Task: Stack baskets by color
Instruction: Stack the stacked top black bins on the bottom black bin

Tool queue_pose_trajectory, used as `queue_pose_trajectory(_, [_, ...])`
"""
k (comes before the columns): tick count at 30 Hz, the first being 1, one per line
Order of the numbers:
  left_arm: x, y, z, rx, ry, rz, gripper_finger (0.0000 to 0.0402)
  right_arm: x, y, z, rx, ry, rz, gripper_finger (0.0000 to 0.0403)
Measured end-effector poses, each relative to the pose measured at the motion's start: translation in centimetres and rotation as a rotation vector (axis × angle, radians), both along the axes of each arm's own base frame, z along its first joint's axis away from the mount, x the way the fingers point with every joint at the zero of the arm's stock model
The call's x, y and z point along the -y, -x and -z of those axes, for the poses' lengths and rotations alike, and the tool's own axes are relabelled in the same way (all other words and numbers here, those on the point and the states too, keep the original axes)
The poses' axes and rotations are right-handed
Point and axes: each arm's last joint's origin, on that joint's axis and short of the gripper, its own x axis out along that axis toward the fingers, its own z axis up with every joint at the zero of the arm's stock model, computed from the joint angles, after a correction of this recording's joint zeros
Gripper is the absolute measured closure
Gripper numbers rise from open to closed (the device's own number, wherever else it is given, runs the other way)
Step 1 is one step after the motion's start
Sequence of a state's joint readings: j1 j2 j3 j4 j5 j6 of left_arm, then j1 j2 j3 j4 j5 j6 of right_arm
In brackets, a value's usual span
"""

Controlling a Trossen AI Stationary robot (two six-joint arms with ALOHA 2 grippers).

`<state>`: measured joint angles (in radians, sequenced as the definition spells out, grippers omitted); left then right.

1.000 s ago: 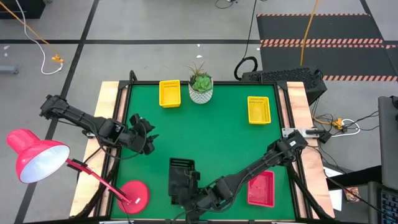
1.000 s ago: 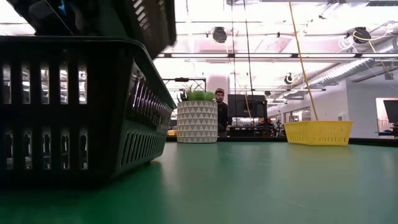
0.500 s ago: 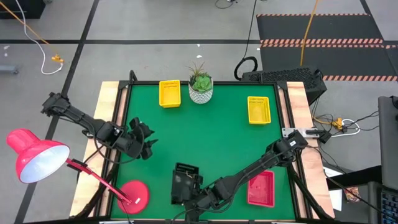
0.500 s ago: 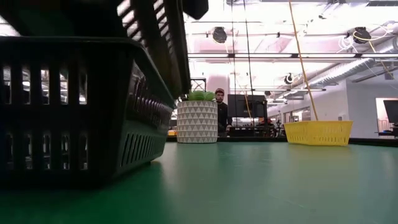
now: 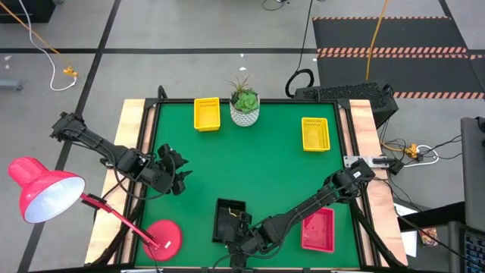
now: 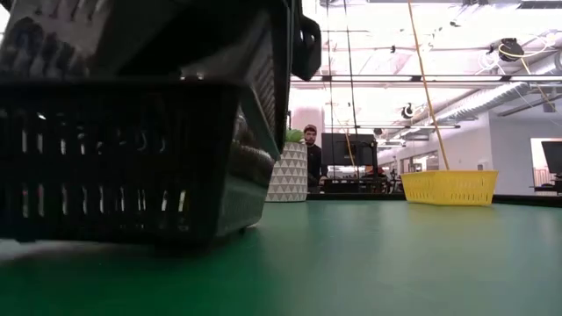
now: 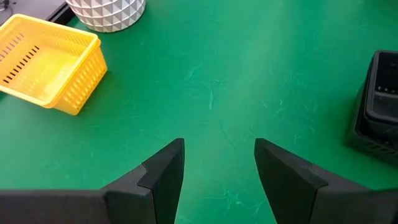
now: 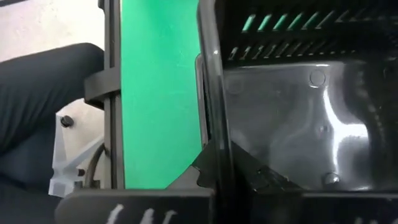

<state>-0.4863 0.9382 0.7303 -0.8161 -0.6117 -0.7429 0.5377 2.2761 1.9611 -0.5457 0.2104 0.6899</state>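
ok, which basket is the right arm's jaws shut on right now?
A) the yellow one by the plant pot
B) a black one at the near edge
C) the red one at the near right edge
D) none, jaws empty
B: the right gripper is clamped on the rim of the black basket at the table's near edge, with the black wall pinched between its jaws in the right wrist view.

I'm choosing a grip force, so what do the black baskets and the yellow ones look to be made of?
Black baskets: probably hard plastic, glossy; the floor of the one the right gripper is clamped on reflects light, and the walls are slotted. Yellow baskets: likely the same molded plastic, duller, with thin slotted walls.
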Motion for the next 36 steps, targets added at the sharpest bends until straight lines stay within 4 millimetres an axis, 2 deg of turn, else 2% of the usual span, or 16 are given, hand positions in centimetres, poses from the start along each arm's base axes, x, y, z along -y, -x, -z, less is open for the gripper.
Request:
queue_pose_trajectory(4, [0.0, 0.0, 0.0, 0.001, 0.001, -0.001, 0.0204, 0.2, 0.0, 0.1, -0.008, -0.005, 0.008, 0.0368])
queue_pose_trajectory(12, [0.0, 0.0, 0.0, -0.001, 0.005, 0.003, 0.0204, 1.2, -0.4, -0.2, -0.026, -0.044, 0.035, 0.0272])
queue_pose_trajectory(17, [0.2, 0.1, 0.0, -0.003, 0.006, 0.014, 0.0204, 2.0, -0.3, -2.7, 0.027, -0.063, 0.04, 0.0238])
queue_pose_trajectory(21, [0.3, 0.2, 0.0, -0.005, 0.006, 0.022, 0.0204, 2.3, 0.0, -4.7, 0.083, -0.051, 0.034, 0.023])
queue_pose_trajectory(23, [0.3, 0.2, 0.0, -0.005, 0.006, 0.023, 0.0204, 2.4, 0.2, -4.8, 0.083, -0.03, 0.025, 0.023])
queue_pose_trajectory(30, [0.3, 0.2, 0.0, -0.004, 0.007, 0.023, 0.0204, 4.2, 0.7, -3.9, -0.025, 0.142, 0.041, 0.0233])
queue_pose_trajectory(36, [0.3, 0.2, 0.0, -0.005, 0.004, 0.026, 0.0204, 5.4, -0.5, -2.2, 0.014, 0.023, -0.006, 0.0244])
